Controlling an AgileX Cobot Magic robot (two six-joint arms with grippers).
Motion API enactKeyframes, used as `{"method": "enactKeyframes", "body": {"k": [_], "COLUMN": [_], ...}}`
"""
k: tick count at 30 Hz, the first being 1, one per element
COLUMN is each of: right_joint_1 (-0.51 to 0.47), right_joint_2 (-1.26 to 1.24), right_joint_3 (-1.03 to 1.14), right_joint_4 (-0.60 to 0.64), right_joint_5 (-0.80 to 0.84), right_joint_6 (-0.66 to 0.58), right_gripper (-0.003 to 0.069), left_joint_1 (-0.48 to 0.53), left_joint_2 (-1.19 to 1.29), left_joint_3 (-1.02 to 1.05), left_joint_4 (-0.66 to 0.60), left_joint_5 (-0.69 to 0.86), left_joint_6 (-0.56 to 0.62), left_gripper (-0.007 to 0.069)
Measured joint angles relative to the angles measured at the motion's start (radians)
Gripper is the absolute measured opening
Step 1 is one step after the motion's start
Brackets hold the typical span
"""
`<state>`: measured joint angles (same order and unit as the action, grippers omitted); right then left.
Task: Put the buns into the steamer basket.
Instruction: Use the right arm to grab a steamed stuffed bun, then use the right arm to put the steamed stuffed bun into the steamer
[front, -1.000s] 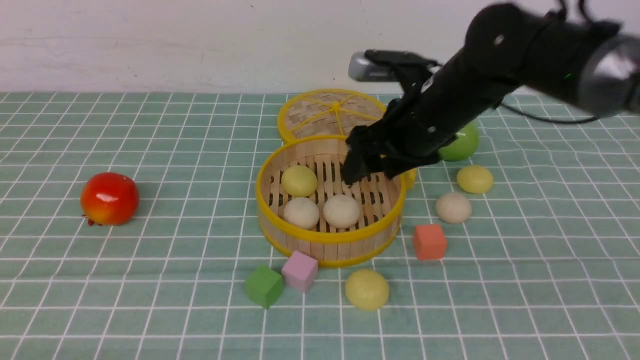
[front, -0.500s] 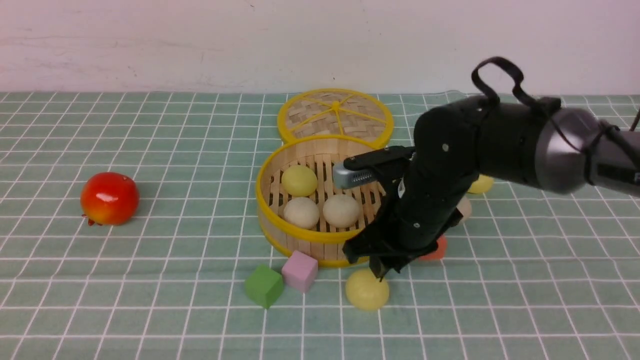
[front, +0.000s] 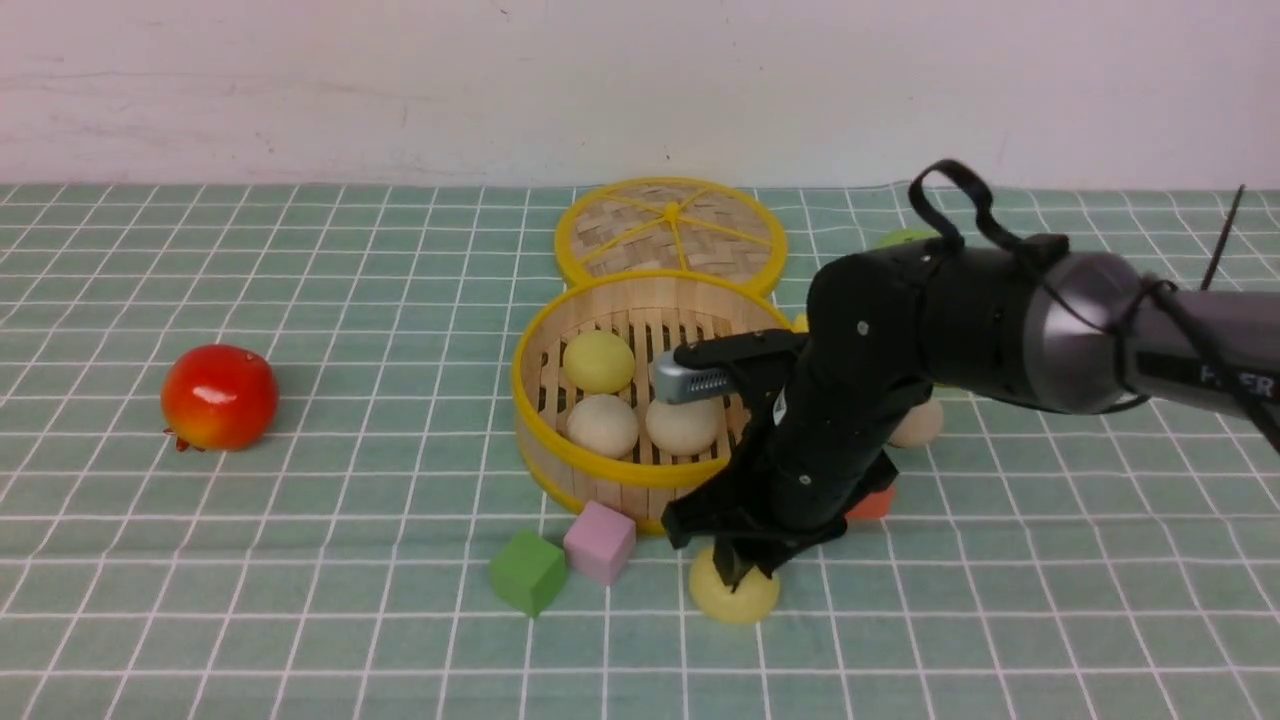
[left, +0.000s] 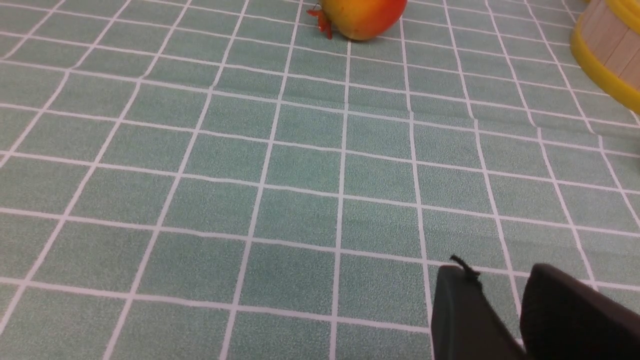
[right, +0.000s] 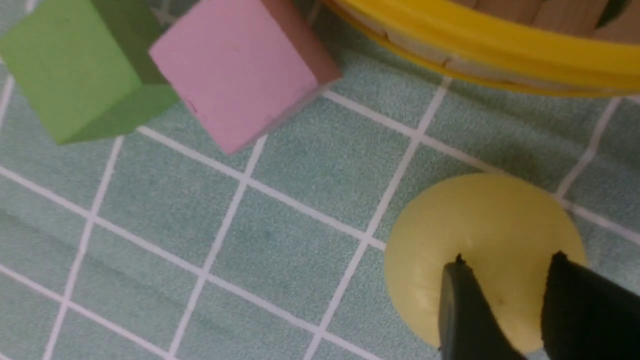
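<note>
The steamer basket (front: 655, 478) stands mid-table and holds one pale yellow bun (front: 598, 360) and two beige buns (front: 602, 425) (front: 682, 423). Another yellow bun (front: 730, 598) (right: 470, 220) lies on the cloth just in front of the basket. My right gripper (front: 740, 575) (right: 507, 262) is down on this bun's top, jaws partly open, the bun's surface showing between the fingers. A beige bun (front: 918, 425) peeks out behind the right arm. My left gripper (left: 497, 272) hangs over bare cloth, slightly open and empty; the front view does not show it.
The woven lid (front: 670, 232) lies behind the basket. A pink cube (front: 598, 541) and a green cube (front: 527, 572) sit left of the front bun, an orange cube (front: 872, 503) under the arm. A red fruit (front: 219, 396) is far left, a green apple (front: 905, 238) behind the arm.
My right arm swung from above the basket down to the front yellow bun and has now sunk lower onto it. Its jaws stand narrower than a second ago.
</note>
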<state>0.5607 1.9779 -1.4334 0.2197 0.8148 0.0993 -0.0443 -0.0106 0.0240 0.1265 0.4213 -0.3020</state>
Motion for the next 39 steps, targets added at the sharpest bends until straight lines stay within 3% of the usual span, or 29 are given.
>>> {"method": "enactKeyframes", "body": {"k": [4,8,9,12,17,25,30,39], "right_joint_1": [0.0,0.0,0.0,0.0,-0.011,-0.105,-0.17,-0.169], "right_joint_2": [0.006,0.006,0.006,0.005,-0.044,-0.179,-0.142,-0.007], "right_joint_3": [0.0,0.0,0.0,0.0,0.0,-0.074,-0.193,-0.211], "right_joint_4": [0.0,0.0,0.0,-0.008,-0.023,-0.028,-0.025,0.033], "right_joint_5": [-0.009,-0.01,-0.005,0.019,0.071,0.088,0.03,-0.129], "right_joint_6": [-0.001,-0.002,-0.003,-0.003,-0.005,-0.013,-0.067,-0.13], "right_gripper": [0.0227,0.0125,0.005,-0.0001,-0.0004,-0.0008,-0.001,-0.001], "left_joint_1": [0.0,0.0,0.0,0.0,0.0,0.0,0.0,0.0], "left_joint_2": [0.0,0.0,0.0,0.0,0.0,0.0,0.0,0.0], "left_joint_3": [0.0,0.0,0.0,0.0,0.0,0.0,0.0,0.0], "left_joint_4": [0.0,0.0,0.0,0.0,0.0,0.0,0.0,0.0], "left_joint_5": [0.0,0.0,0.0,0.0,0.0,0.0,0.0,0.0], "left_joint_6": [0.0,0.0,0.0,0.0,0.0,0.0,0.0,0.0], "left_gripper": [0.0185,0.0185,0.0185,0.0188,0.0196,0.0198,0.0198,0.0198]}}
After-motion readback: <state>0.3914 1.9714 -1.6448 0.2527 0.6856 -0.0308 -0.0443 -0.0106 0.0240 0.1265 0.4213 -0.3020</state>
